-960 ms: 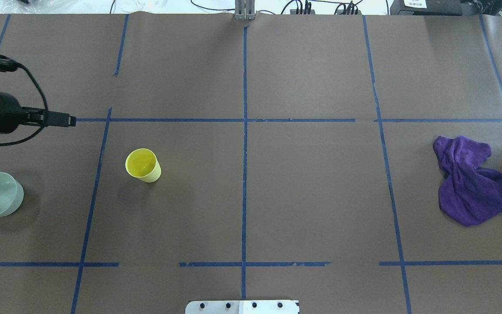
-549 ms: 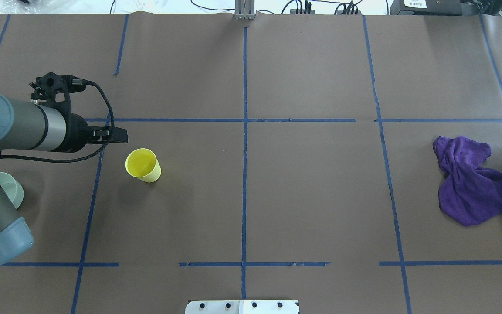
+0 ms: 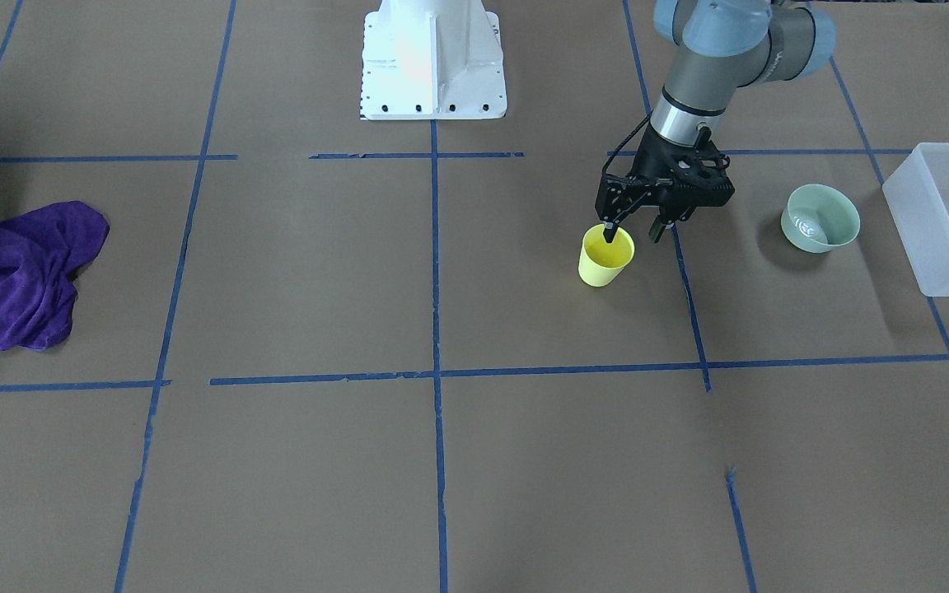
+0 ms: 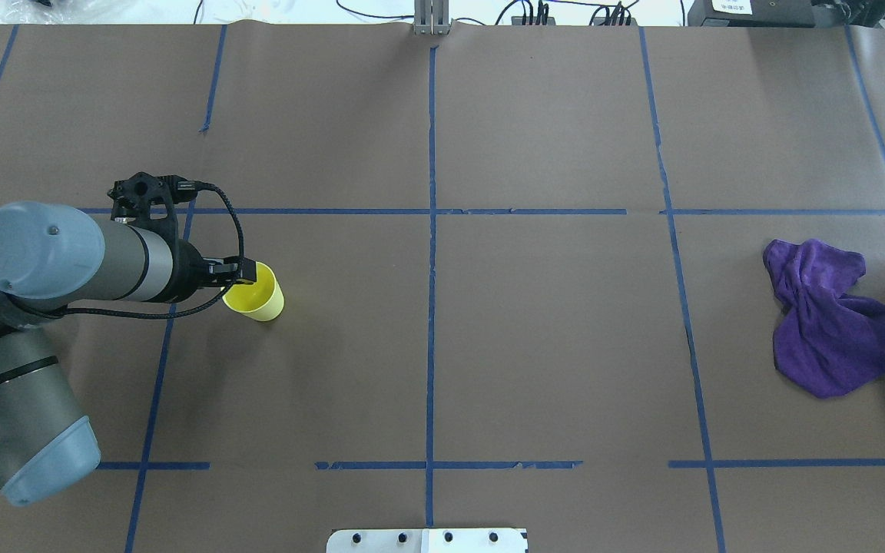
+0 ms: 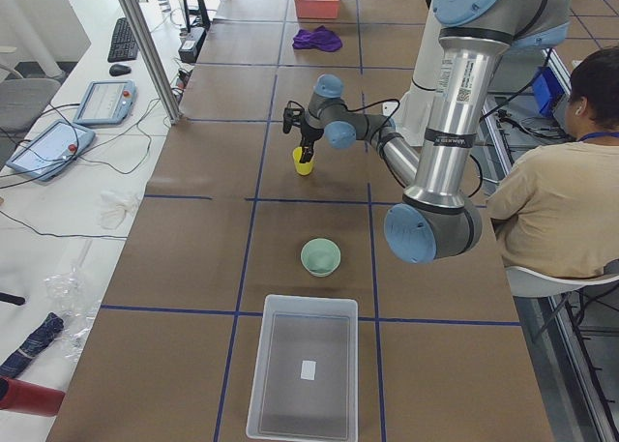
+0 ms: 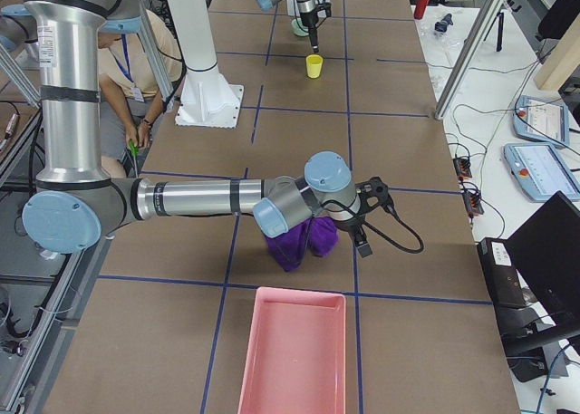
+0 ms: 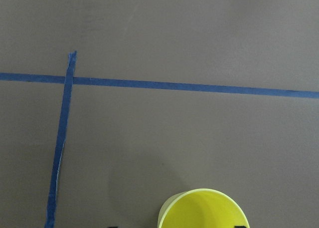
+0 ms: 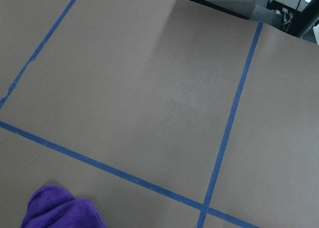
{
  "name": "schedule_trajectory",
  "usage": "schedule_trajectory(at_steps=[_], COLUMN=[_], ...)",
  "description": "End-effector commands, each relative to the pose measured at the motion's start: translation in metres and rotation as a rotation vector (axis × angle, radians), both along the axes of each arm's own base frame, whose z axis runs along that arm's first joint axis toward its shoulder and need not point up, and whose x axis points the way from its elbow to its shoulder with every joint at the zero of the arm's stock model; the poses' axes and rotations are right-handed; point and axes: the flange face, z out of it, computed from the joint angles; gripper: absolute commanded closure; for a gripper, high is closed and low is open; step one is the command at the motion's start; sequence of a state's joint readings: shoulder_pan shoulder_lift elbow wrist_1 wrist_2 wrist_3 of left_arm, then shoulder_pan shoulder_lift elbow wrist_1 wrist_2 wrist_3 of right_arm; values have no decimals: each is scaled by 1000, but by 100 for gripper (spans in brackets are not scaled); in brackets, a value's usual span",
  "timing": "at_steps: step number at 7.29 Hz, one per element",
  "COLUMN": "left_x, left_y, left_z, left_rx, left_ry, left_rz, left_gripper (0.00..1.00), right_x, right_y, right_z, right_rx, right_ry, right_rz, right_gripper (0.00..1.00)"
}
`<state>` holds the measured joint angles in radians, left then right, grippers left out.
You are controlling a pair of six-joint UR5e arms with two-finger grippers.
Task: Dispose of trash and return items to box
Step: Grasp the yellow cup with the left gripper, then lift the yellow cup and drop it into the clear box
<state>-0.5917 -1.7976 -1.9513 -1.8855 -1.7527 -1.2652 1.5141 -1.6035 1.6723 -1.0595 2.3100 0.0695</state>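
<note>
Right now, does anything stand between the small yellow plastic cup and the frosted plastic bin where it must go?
Yes: the pale mint-green round bowl stands between the yellow plastic cup and the frosted plastic bin, touching neither.

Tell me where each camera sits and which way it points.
Front-facing: across the table, facing the robot; base, left arm, left gripper at the yellow cup.
Overhead: behind the robot, looking down; left arm only.
Exterior left: table end by the box; left arm near.
Exterior right: opposite end; right arm near, over purple cloth.
Left wrist: down onto the cup's rim.
Right wrist: down at table, cloth corner.
Shared: front-facing and overhead both show cup and cloth.
</note>
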Motion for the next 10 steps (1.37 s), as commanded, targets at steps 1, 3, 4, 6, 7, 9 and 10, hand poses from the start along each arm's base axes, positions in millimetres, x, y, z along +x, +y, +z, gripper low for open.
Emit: schedule_trajectory(at_steps=[1, 3, 4, 6, 7, 9, 10], left_x=[14, 17, 17, -10, -50, -164, -224], left_y=[-3, -5, -5, -1, -15, -72, -84], left_z=[14, 20, 21, 0, -3, 0, 25], left_rx=[-25, -27, -22, 125, 215, 335, 397], left_ry=[-24, -37, -40, -50, -87, -139, -201], left_rz=[-9, -8, -4, 81, 99, 160, 200], left_gripper=[45, 85, 100, 100, 100, 100, 100], right_x=[-1, 0, -2, -4, -5, -15, -17], right_y=[0, 1, 2, 3, 1, 0, -7], right_z=[1, 2, 3, 7, 7, 7, -1], right_rx=[3, 5, 2, 22, 20, 15, -1], right_ry=[0, 4, 7, 25, 23, 18, 31], right_rz=[-17, -15, -17, -45, -47, -71, -101], right_gripper=[0, 0, 0, 0, 0, 0, 0])
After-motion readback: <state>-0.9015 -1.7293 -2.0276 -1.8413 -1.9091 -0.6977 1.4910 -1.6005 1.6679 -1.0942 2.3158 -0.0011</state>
